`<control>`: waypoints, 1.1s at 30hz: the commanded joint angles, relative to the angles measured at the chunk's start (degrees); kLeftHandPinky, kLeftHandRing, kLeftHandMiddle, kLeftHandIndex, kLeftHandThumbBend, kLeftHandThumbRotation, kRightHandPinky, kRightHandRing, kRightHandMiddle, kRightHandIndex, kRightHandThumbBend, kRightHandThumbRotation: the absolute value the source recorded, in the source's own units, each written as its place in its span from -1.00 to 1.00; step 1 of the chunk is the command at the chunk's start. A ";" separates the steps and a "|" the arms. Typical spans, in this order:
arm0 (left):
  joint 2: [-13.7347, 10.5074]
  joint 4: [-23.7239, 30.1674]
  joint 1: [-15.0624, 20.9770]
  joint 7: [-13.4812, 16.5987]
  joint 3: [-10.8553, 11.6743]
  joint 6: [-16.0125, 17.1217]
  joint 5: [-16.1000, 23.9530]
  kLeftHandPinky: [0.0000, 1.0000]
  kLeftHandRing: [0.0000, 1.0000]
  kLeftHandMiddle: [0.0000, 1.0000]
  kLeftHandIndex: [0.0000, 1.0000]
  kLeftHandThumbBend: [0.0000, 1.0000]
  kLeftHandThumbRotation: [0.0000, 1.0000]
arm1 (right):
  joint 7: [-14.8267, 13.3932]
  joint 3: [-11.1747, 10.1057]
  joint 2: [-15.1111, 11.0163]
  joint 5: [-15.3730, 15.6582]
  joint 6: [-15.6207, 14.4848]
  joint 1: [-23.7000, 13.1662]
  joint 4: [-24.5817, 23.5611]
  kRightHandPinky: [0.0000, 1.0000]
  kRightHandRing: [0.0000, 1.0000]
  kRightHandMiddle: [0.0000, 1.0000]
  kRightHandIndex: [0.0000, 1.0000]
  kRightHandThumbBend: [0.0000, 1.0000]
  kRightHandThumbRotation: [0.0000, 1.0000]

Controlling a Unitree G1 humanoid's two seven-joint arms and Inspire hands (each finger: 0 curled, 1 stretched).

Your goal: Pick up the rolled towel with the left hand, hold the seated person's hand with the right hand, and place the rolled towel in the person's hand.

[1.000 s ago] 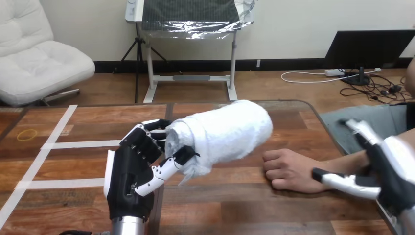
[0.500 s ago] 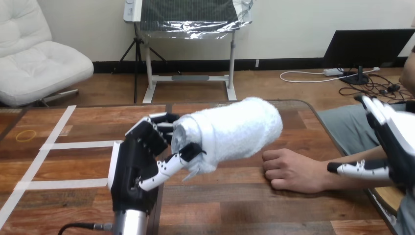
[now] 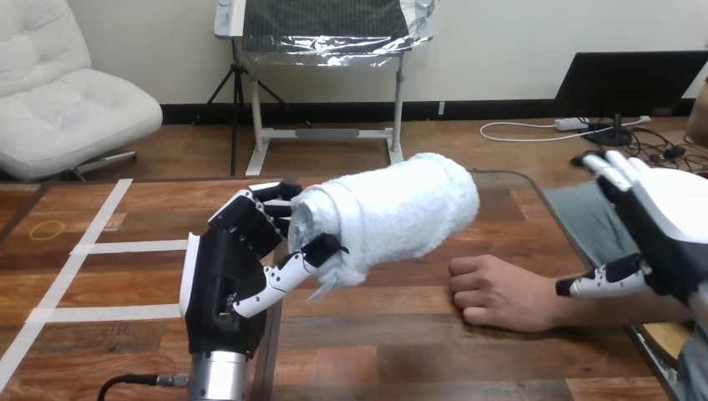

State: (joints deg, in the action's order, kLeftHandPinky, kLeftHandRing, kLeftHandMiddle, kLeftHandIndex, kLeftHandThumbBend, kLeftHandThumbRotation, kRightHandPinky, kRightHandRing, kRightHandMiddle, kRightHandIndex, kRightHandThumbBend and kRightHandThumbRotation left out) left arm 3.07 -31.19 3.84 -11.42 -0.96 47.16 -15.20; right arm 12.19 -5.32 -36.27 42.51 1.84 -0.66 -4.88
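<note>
wooden table [image 3: 401, 351]; left hand [image 3: 221, 292] grips fluffy rolled towel [image 3: 392, 213]

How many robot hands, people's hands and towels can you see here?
Black-and-white robot hands: 2, the left hand and the right hand
Person's hand, closed in a fist: 1
Rolled white fluffy towel, gripped by the left hand: 1
Total: 4

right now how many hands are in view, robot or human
3. The left hand at lower left, curled round the towel; person's hand fisted on the table, centre right; right hand open at the right edge, above the person's forearm. Another may be hidden.
</note>
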 commanded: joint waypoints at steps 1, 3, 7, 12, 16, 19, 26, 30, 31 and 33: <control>3.01 3.14 4.09 0.27 0.58 1.25 -0.05 -0.16 -0.16 -0.08 0.08 0.18 -1.00 | 2.75 0.93 -2.71 1.74 -2.27 -3.21 -4.28 -1.00 1.00 0.94 0.81 0.94 -0.86; 2.97 3.18 4.02 0.19 0.51 1.30 -0.09 -0.15 -0.15 -0.08 0.08 0.18 -1.00 | 3.77 1.20 -2.98 2.26 -2.93 -3.29 -5.00 -1.00 1.00 0.93 0.79 0.95 -0.89; 2.84 3.04 4.03 -0.20 0.43 1.59 -0.10 -0.15 -0.15 -0.07 0.09 0.18 -1.00 | 6.00 1.77 -3.56 3.12 -3.80 -3.80 -6.27 -1.00 0.99 0.91 0.77 0.96 -0.92; 2.87 3.24 3.92 -0.50 0.38 1.46 -0.45 -0.15 -0.15 -0.07 0.09 0.19 -1.00 | 8.67 2.15 -4.03 3.93 -4.61 -4.33 -7.50 -0.22 0.91 0.86 0.70 0.98 -0.98; 2.90 3.30 3.92 -0.63 0.41 1.48 -0.57 -0.16 -0.15 -0.07 0.09 0.19 -1.00 | 11.37 2.94 -4.95 4.63 -5.26 -5.07 -8.54 0.33 0.89 0.83 0.69 0.99 -0.99; 2.93 3.46 3.85 -0.60 0.43 1.40 -0.55 -0.15 -0.15 -0.07 0.09 0.19 -1.00 | 13.14 3.49 -5.66 4.88 -5.42 -5.64 -9.07 0.50 0.87 0.81 0.68 1.00 -1.00; 2.84 3.60 3.70 -0.82 0.44 1.26 -0.64 -0.15 -0.15 -0.07 0.09 0.19 -1.00 | 17.36 4.54 -7.25 5.02 -5.14 -7.15 -9.50 0.63 0.82 0.77 0.65 1.00 -1.00; 2.92 3.83 3.57 -1.16 0.39 0.98 -1.11 -0.15 -0.15 -0.07 0.09 0.18 -1.00 | 20.13 5.35 -8.18 5.31 -5.41 -8.22 -9.56 0.65 0.81 0.76 0.65 0.99 -1.00; 2.93 3.86 3.54 -1.29 0.38 0.89 -1.26 -0.15 -0.15 -0.07 0.09 0.18 -1.00 | 21.12 5.73 -8.59 5.57 -5.39 -8.68 -9.46 0.66 0.81 0.76 0.65 0.98 -1.00; 2.93 3.91 3.49 -1.44 0.38 0.80 -1.41 -0.15 -0.15 -0.07 0.09 0.18 -1.00 | 22.20 6.11 -9.00 5.87 -5.39 -9.17 -9.39 0.66 0.81 0.76 0.65 0.97 -1.00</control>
State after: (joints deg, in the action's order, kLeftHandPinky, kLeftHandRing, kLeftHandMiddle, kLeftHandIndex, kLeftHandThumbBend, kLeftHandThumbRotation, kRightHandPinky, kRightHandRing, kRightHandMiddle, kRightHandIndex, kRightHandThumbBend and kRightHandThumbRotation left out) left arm 3.08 -31.19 3.84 -12.34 -0.84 47.15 -15.46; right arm 32.28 -0.28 -42.28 47.46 -3.51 -3.72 -11.23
